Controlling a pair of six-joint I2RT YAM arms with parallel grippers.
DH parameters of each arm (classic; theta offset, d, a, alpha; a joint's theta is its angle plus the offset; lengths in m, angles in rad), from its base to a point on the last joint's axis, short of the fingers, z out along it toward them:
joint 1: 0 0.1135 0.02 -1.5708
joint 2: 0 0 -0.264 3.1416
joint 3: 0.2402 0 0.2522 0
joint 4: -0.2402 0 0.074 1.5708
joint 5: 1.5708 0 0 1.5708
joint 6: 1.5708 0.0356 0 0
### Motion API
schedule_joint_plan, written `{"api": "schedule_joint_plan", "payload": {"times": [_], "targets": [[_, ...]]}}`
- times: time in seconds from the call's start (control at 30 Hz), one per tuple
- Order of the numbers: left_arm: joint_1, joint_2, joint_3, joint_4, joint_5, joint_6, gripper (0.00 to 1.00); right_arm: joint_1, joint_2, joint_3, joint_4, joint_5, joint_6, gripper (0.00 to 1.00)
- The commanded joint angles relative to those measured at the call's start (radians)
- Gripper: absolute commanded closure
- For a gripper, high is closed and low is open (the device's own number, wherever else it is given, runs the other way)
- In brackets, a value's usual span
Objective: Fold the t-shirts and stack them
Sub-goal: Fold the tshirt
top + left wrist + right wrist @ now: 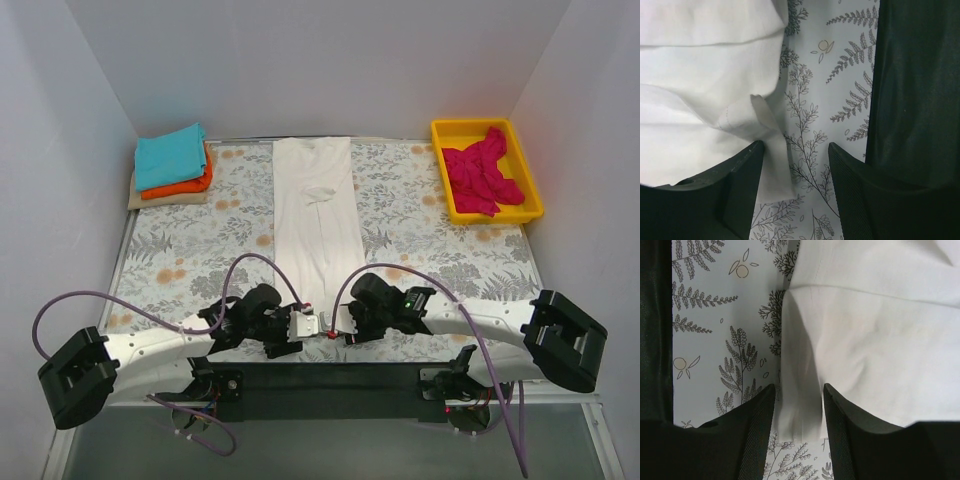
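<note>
Cream-white t-shirt: long narrow strip. Left end effector, right end effector both spread, straddling its hem. Yellow bin holds magenta t-shirt.

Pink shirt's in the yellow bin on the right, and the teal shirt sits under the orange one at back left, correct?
Not quite: the top external view shows the teal shirt lying on top of the orange shirt, not under it. The pink shirt is in the yellow bin on the right.
</note>
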Motion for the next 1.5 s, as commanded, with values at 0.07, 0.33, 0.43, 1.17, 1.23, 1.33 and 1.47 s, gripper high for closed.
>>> {"api": "schedule_joint_plan", "payload": {"times": [0.07, 0.33, 0.43, 1.17, 1.23, 1.33, 1.47], "targets": [[-0.006, 0.045, -0.025, 0.036, -0.104, 0.006, 0.51, 0.04, 0.067, -0.086, 0.014, 0.05, -0.003, 0.59], [-0.006, -0.033, -0.009, -0.022, -0.104, 0.015, 0.55, 0.067, 0.009, -0.102, -0.032, 0.073, -0.011, 0.67], [-0.006, -0.048, 0.02, -0.077, -0.162, 0.009, 0.56, 0.072, -0.019, -0.08, -0.077, 0.105, -0.005, 0.57], [-0.004, 0.007, -0.003, -0.082, -0.124, 0.049, 0.75, 0.072, 0.008, -0.1, -0.106, 0.15, -0.014, 0.76], [-0.004, 0.031, 0.0, -0.073, -0.125, 0.051, 0.8, 0.072, 0.039, -0.094, -0.08, 0.182, 0.002, 0.85], [-0.003, 0.039, 0.012, -0.083, -0.125, 0.057, 0.97, 0.072, 0.056, -0.082, -0.08, 0.202, 0.006, 0.99], [-0.004, -0.095, 0.032, -0.163, -0.037, 0.077, 1.0, 0.072, -0.062, -0.056, -0.169, 0.158, 0.011, 0.99]]}}
